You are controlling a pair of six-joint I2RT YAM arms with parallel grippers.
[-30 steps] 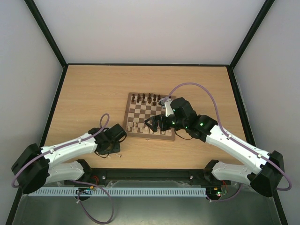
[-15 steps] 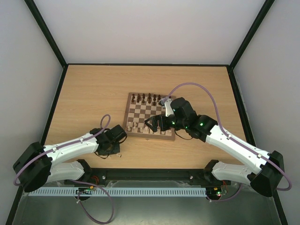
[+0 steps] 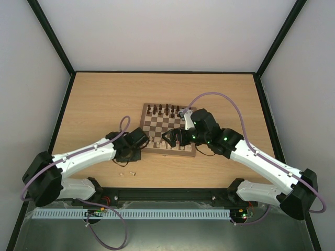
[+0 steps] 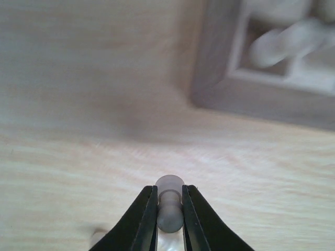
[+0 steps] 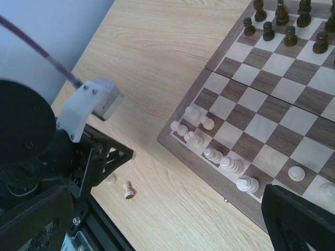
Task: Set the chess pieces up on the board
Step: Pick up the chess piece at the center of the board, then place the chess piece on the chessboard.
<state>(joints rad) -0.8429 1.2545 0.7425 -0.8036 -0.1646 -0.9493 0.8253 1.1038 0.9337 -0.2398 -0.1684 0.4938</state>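
My left gripper is shut on a pale pawn and holds it over the table, just off the near left corner of the board. Several pale pieces stand on the board's near left squares. Two more pale pieces are on the table near the front edge. My right gripper is wide open and empty above the board's near rows.
Dark brown pieces stand along the board's far rows. The left arm's wrist shows in the right wrist view, close to the board's left side. The black frame rail runs along the table's front.
My left gripper has moved from the loose pieces near the front edge up and right to the board's near left corner, carrying a pawn. The right arm has not moved.
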